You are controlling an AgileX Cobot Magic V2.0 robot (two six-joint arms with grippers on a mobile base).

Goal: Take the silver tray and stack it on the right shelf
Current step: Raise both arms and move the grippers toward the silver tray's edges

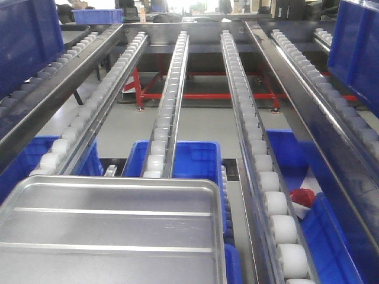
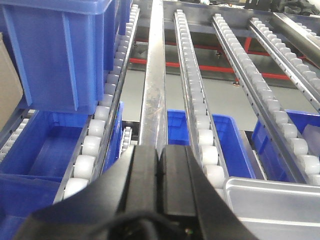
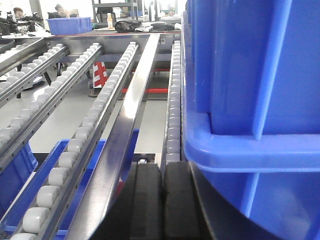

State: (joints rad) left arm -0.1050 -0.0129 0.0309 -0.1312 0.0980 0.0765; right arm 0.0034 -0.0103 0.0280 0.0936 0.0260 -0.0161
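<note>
The silver tray [image 1: 106, 231] lies flat at the near left of the rack, two long ridges across its shiny base. One rounded corner of the silver tray [image 2: 275, 202] shows low right in the left wrist view. To the tray's right run the bare white roller rails of the right shelf [image 1: 269, 195]. My left gripper [image 2: 159, 170] is shut and empty, over a steel divider bar just left of the tray. In the right wrist view my right gripper [image 3: 162, 185] is also shut and empty, close against a blue bin. Neither gripper shows in the front view.
Blue bins stand on the rollers at far left [image 1: 23, 35] and far right [image 1: 355, 41]; the right blue bin [image 3: 250, 100] nearly touches my right gripper. Lower blue bins [image 1: 189, 160] sit under the rails, one holding a red item [image 1: 302, 196]. A red frame [image 1: 201, 94] stands beyond.
</note>
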